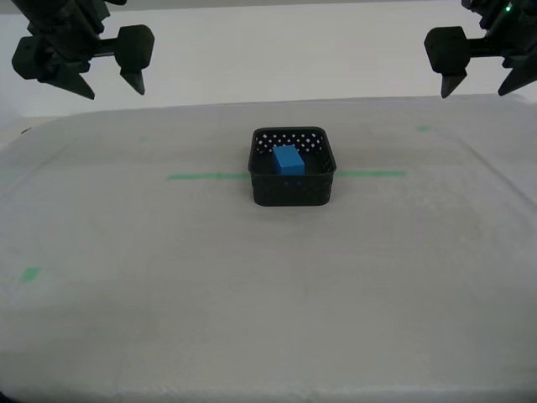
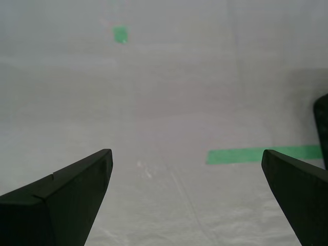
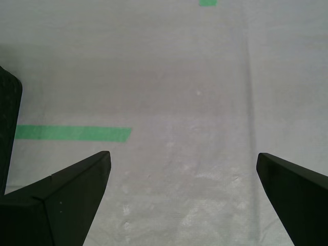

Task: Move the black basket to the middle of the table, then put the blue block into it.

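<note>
At the middle of the desk (image 1: 126, 336), astride the thin green tape line (image 1: 205, 176), stood the black basket (image 1: 293, 191), and the blue block (image 1: 288, 159) already lay inside it, near its far wall. Both parts of the task looked done, so the step in hand seemed to be the arms' retreat. The next move probably called for nothing more than holding clear or parking.

My first claw (image 1: 478, 86) hung high at the exterior view's right, jaws spread wide and gripping nothing. My second claw (image 1: 111, 89) hung high at the exterior view's left, likewise spread and bare. The basket sat between the two, well apart from each and far below them. Each wrist view showed only a sliver of its dark wall.
</note>
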Controlling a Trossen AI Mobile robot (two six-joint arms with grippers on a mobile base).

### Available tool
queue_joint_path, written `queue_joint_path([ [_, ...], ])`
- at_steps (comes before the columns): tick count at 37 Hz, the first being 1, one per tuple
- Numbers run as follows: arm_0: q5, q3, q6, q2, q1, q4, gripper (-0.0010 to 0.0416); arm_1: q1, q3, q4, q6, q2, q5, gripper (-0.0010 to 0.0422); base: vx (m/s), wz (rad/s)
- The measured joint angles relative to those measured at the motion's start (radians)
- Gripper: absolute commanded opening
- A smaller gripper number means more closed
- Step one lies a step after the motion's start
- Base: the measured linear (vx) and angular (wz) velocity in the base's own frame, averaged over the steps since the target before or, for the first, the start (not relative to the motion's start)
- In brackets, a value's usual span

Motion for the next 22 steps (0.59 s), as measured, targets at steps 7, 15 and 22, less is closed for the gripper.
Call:
queue_joint_path([
  [7,0.000,0.000,0.000,0.000,0.001,0.000,0.0399,-0.006,0.000,0.000,0.000,0.000,-0.096,0.0401,0.000,0.000],
  [15,0.000,0.000,0.000,0.000,0.002,0.000,0.0399,-0.008,0.000,0.008,0.000,0.000,-0.114,0.0400,0.000,0.000],
  [22,0.000,0.000,0.000,0.000,0.001,0.000,0.0398,-0.008,0.000,0.003,-0.007,0.000,-0.103,0.0400,0.000,0.000],
])
